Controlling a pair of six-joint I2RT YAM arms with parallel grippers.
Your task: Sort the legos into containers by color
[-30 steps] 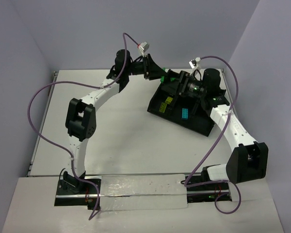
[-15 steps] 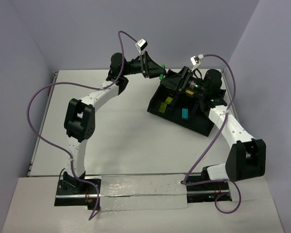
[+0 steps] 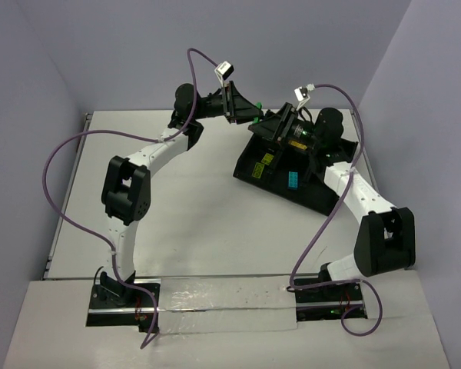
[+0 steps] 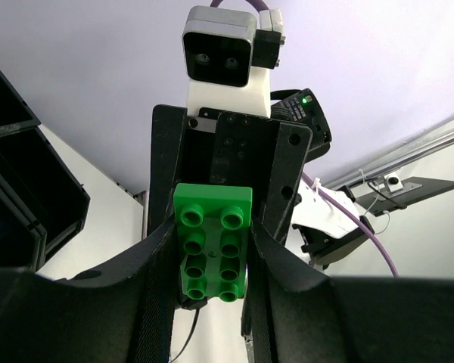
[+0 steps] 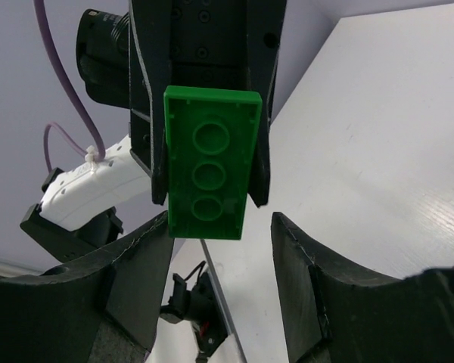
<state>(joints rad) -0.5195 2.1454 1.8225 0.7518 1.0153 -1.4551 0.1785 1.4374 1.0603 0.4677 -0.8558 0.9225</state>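
A green lego (image 4: 212,242) is clamped by its long sides in my left gripper (image 4: 210,257), studs toward that camera, held in the air above the table's far side. In the top view the green lego (image 3: 257,121) pokes out between the two grippers. My right gripper (image 5: 219,242) faces it, open, its fingers (image 5: 318,280) either side of the brick's near end without touching; the green lego (image 5: 210,174) shows its hollow underside. The black tray of containers (image 3: 323,204) holds two yellow legos (image 3: 266,159) and a cyan lego (image 3: 292,181).
Both wrists meet above the tray's far left corner. The tray (image 4: 30,189) lies at an angle on the right half of the white table (image 3: 192,215). Purple cables loop over both arms. Grey walls close the back and sides.
My right gripper has swung left up to the green lego and its jaws have narrowed. The left gripper rose a little, still holding the brick.
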